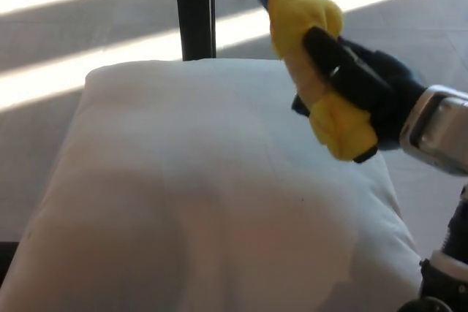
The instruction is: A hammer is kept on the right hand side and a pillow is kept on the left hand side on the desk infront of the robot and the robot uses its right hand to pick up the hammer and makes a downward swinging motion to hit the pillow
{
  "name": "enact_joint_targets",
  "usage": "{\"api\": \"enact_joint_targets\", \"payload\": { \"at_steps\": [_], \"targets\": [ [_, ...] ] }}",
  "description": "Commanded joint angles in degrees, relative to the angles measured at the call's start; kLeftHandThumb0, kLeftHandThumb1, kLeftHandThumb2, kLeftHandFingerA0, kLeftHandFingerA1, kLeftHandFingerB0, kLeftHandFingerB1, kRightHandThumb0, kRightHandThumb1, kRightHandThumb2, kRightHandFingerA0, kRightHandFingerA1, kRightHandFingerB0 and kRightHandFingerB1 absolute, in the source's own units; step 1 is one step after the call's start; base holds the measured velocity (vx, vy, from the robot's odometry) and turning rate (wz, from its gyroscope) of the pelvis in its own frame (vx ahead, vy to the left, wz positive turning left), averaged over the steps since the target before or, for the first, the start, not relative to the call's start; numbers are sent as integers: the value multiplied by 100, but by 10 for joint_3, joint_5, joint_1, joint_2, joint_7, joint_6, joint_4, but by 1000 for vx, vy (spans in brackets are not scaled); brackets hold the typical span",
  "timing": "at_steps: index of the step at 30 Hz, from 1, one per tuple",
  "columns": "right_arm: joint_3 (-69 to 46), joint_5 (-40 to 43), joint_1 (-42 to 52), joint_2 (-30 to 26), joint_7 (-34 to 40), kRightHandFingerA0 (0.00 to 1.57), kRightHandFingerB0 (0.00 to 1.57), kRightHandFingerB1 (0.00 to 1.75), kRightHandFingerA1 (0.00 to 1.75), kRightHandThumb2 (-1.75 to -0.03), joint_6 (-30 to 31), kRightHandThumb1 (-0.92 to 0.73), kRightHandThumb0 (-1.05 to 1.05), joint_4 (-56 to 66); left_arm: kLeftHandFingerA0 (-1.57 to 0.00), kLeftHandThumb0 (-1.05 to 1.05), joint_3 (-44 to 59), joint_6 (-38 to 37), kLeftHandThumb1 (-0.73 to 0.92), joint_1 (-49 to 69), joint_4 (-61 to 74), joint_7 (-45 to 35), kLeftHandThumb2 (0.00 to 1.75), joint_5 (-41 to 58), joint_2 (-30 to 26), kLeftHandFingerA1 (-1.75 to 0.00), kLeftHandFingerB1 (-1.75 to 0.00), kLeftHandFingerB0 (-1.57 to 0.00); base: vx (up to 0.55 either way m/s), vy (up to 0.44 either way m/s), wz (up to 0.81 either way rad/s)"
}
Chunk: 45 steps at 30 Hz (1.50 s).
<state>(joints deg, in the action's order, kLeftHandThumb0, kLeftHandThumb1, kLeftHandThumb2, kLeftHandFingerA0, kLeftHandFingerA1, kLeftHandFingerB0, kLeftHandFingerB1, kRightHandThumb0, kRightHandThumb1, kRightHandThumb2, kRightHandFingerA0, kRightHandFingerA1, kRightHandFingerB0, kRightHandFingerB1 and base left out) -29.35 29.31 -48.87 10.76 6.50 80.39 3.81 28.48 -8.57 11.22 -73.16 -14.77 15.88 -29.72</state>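
1. Now you are mid-swing, as I judge it: your right hand has the hammer off the desk and over the pillow, so the pickup is done and the strike is the step in hand.
2. Your right hand's black fingers are wrapped tight around the hammer's yellow-padded handle. The blue shaft and grey metal head poke out past the top of the grip, pointing up and away from you.
3. The hammer sits above the pillow's far right corner and does not look to be touching it. The head hangs just beyond the pillow's far edge, near the dark post.
4. The pillow fills most of the desk in front of you, flat and undented.
5. Next, the move calls for a downward swing that lands the head on the pillow's middle, not its far edge.
6. Your left hand is not in view.
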Motion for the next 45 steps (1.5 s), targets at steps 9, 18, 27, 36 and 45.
{"api": "enact_joint_targets", "payload": {
  "at_steps": [9, 18, 27, 36, 45],
  "targets": [
    [148, -51, 138, -141, -52, 102, 60, 175, 175, -97, -57, -80, -33, -55, -70, -66, -1, -7, 72, -8, -1, 1, 62, -6, -21, -58, -46, -53, 0, 0, 0],
    [238, -73, 231, -183, -68, 106, 71, 175, 175, -85, -121, -89, -38, -110, -71, -66, -6, -8, 74, -8, 0, 8, 62, -11, -17, -58, -47, -54, 0, 0, 0],
    [253, -60, 235, -164, -65, 108, 70, 175, 175, -101, -142, -72, -38, -117, -67, -67, -3, -11, 71, -3, -1, 3, 61, -4, -13, -58, -47, -54, 0, 0, 0],
    [257, -55, 213, -155, -67, 107, 78, 175, 175, -106, -134, -75, -42, -110, -67, -67, 2, -13, 71, 5, 1, 0, 61, -2, -13, -55, -45, -49, 0, 0, 0],
    [219, -33, 150, -163, -85, 104, 68, 175, 175, -104, -120, -76, -34, -90, -68, -66, 3, -6, 72, 6, -2, 0, 61, -1, -13, -55, -44, -48, 0, 0, 0]
  ]
}}
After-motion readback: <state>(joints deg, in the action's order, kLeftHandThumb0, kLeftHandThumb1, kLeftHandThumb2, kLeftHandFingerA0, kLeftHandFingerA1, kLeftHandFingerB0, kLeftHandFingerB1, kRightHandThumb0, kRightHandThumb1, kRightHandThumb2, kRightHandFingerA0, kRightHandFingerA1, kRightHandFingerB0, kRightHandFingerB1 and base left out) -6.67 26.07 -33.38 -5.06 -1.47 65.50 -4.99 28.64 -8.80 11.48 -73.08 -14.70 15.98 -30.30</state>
